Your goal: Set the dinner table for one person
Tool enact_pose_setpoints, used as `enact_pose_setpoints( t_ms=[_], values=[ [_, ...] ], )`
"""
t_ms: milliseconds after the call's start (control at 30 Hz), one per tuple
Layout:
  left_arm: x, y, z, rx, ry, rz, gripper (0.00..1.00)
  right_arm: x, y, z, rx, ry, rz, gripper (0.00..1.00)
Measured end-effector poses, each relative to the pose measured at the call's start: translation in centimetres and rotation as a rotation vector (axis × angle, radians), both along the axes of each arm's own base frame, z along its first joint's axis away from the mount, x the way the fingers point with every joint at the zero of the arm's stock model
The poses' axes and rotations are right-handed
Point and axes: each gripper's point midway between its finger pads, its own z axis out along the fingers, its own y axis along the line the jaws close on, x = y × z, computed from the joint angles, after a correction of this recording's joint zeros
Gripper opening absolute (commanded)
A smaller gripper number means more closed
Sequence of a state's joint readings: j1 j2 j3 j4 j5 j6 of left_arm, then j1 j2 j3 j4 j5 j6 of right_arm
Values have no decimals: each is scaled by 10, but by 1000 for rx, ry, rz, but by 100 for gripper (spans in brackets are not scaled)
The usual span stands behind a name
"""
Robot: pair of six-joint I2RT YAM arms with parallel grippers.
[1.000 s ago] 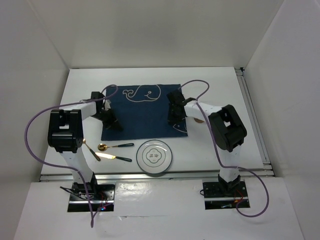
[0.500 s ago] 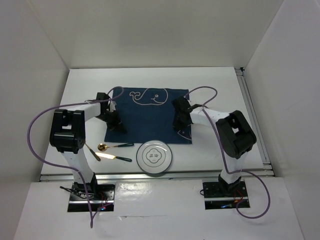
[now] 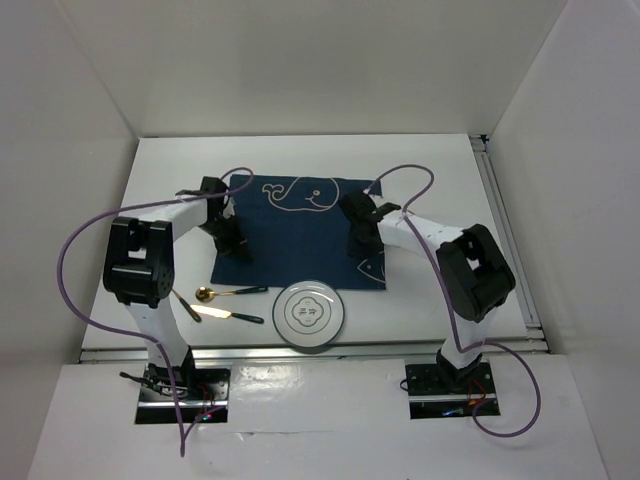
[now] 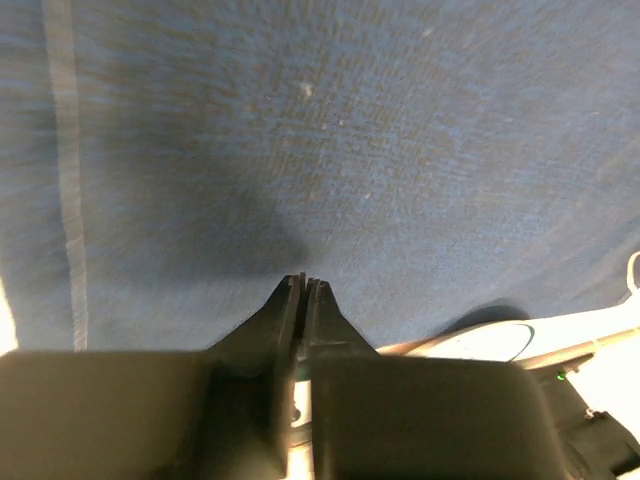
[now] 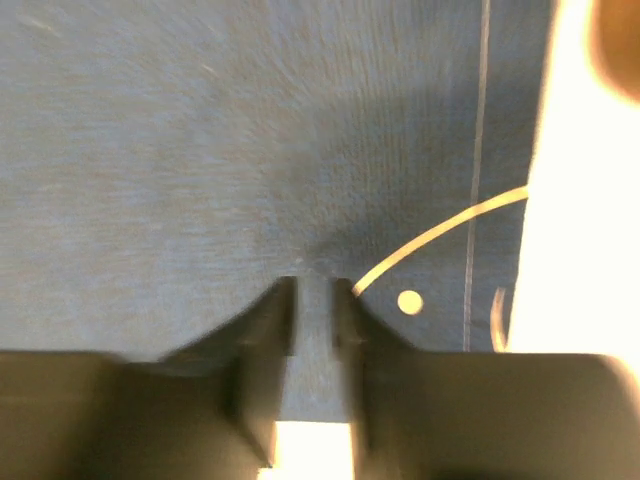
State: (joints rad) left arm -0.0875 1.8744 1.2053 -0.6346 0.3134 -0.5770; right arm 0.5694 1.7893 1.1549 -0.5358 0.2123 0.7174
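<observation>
Spreading beneath everything, the white dinner table (image 3: 440, 170) carries a navy mat (image 3: 300, 235) at its middle and a plate (image 3: 310, 313) by its near edge. The left claw (image 4: 304, 285) sits pinched together at the mat's left edge, and the right claw (image 5: 315, 290) stands narrowly parted over the mat's right side.

a robotics lab test cell, not a home: the worktop (image 3: 440, 170) is a plain white slab edged with a silver metal rail (image 3: 505, 240), boxed in behind and at both sides by blank white panels (image 3: 300, 70). just past its near edge the left arm base (image 3: 170, 385) and right arm base (image 3: 447, 385) sit bolted on black plates, purple cables (image 3: 62, 270) looping above, with a navy cloth mat (image 3: 300, 230) staged mid-worktop.
</observation>
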Motion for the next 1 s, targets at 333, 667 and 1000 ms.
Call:
enact_pose_setpoints(
  t_ms=[333,667,1000],
  values=[
    [56,20,131,111,-332,25,60,58,-70,167,98,-387,-179,76],
    [33,6,171,128,-417,-42,46,39,-173,99,17,-185,-384,76],
    [-72,-23,116,138,-264,-201,52,48,-164,47,53,-63,-315,26]
  ],
)
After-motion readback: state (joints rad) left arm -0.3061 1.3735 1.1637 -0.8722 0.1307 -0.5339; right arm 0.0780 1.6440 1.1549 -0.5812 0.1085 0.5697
